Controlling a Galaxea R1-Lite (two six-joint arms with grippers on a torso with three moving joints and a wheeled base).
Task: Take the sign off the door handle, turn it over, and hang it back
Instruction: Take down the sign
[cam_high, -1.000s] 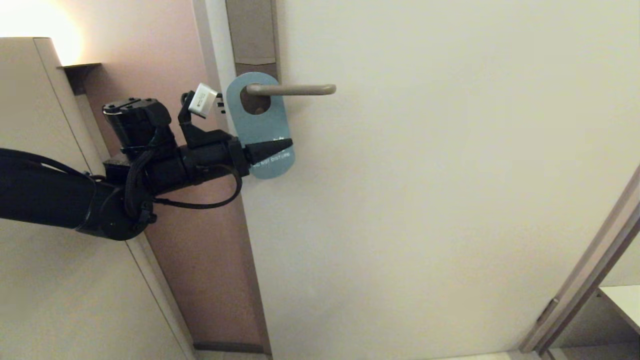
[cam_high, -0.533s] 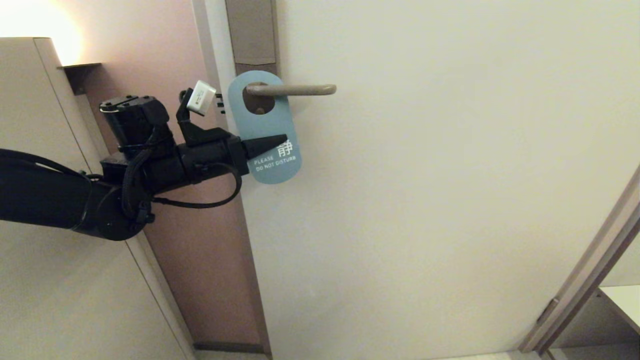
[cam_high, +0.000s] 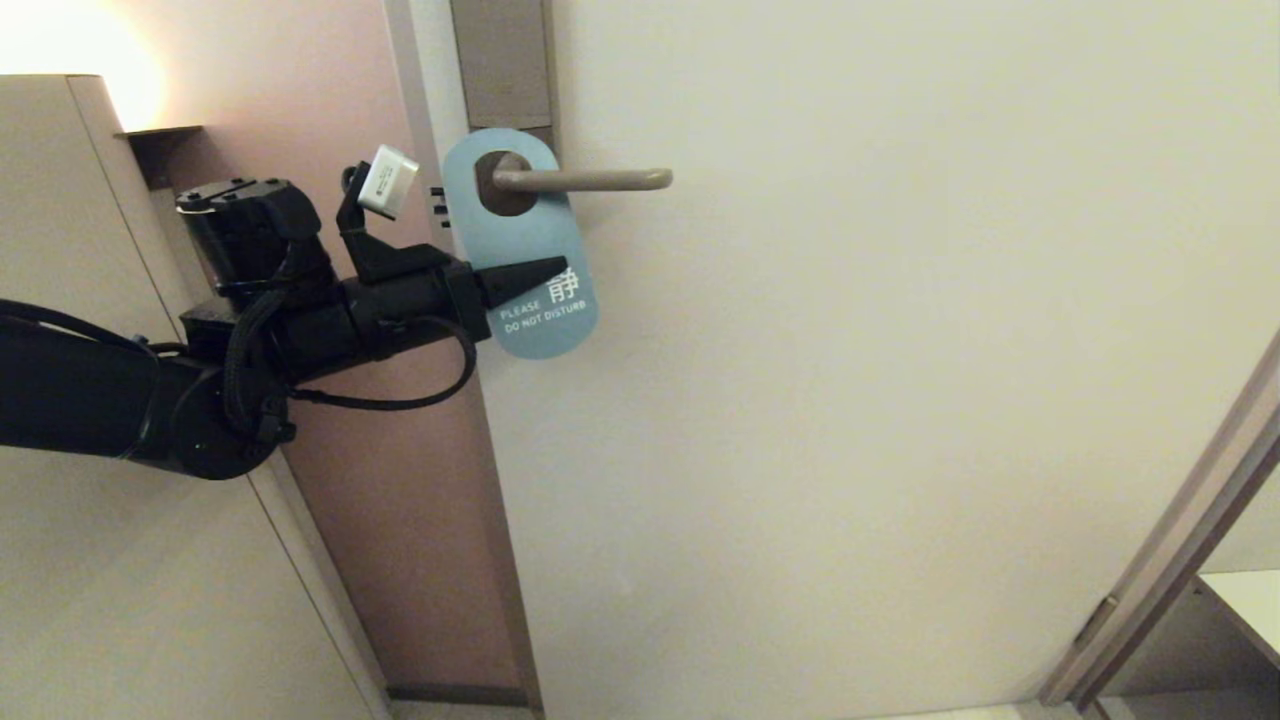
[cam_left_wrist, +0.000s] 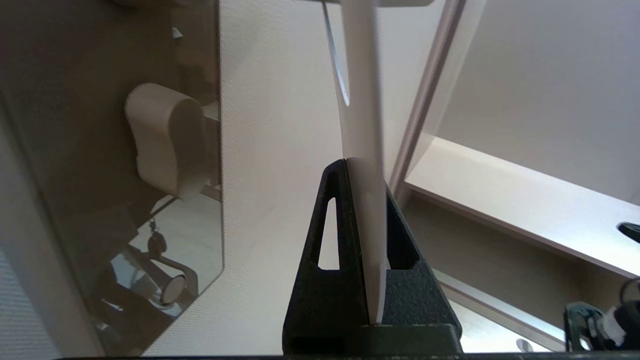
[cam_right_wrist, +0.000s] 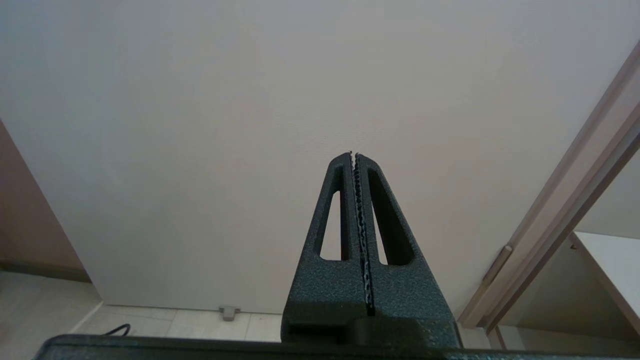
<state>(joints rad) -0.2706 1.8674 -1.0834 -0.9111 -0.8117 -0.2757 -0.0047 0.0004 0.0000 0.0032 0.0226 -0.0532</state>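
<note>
Head view shows my left tool (cam_high: 545, 275) clamped flat on the lower half of the sign (cam_high: 520, 245), blue "DO NOT DISTURB" face outward. The sign hangs by its hole on the door handle (cam_high: 585, 180), close to the plate where the lever begins, with the card tilted so its lower end swings toward the lever's free end. From the left wrist view the card (cam_left_wrist: 362, 150) runs edge-on between my closed fingers (cam_left_wrist: 325, 260), seated deep, so I judge the grip sound.

To do this step well, I should slide the sign along the lever toward its free tip, keeping the hole's rim level with the bar so that it does not snag. The card looks thin and likely to bend, so I would pull straight along the handle and not twist until the hole is clear of the tip. Only then comes the turn-over.

My right tool (cam_right_wrist: 355, 155) is parked low before the door, fingers pressed together on nothing.
</note>
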